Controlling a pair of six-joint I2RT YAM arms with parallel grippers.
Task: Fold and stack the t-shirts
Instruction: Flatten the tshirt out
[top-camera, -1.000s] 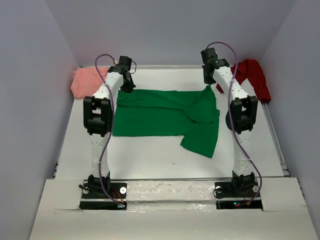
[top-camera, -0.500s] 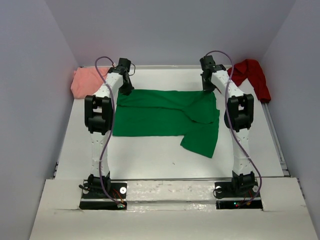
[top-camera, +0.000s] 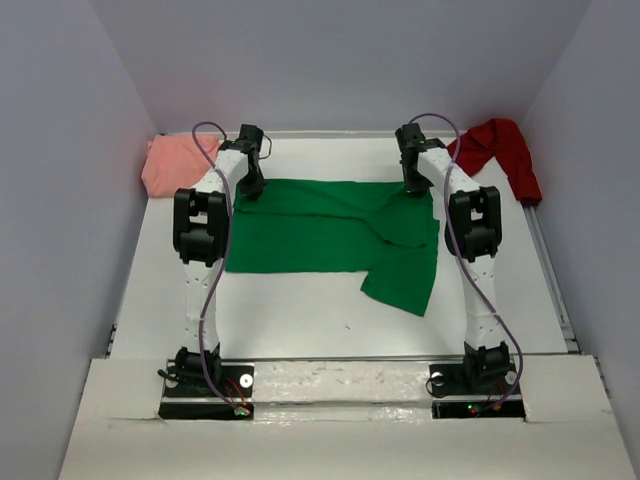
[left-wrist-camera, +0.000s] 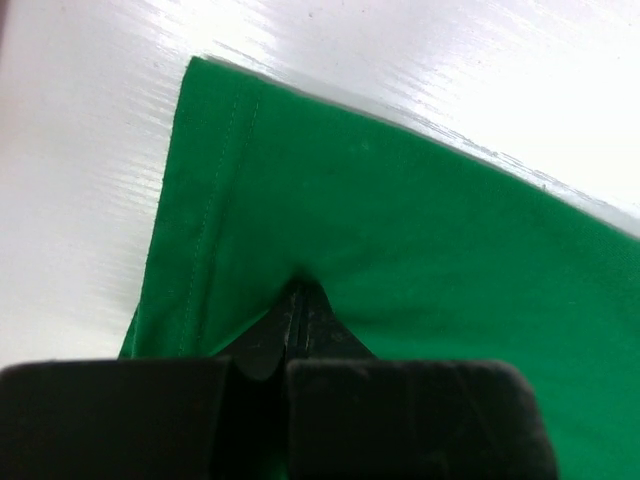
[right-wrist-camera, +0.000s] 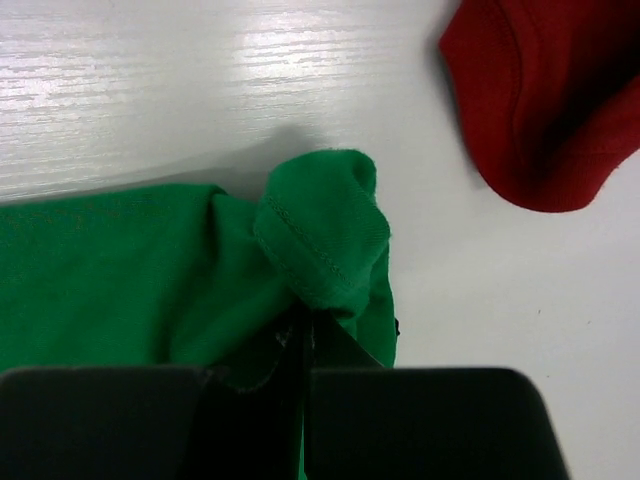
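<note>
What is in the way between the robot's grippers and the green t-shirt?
Nothing visible. The left gripper and the right gripper are each shut on the far edge of the green t-shirt. The dark red t-shirt lies apart on the right, the pink t-shirt in the far left corner, neither under a gripper.

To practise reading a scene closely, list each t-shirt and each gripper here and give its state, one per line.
green t-shirt: spread on the table, far corners pinched.
salmon-pink t-shirt: folded bundle, far left, untouched.
dark red t-shirt: crumpled heap, far right, untouched.
left gripper: shut on the green t-shirt's far left corner.
right gripper: shut on its bunched far right corner.
</note>
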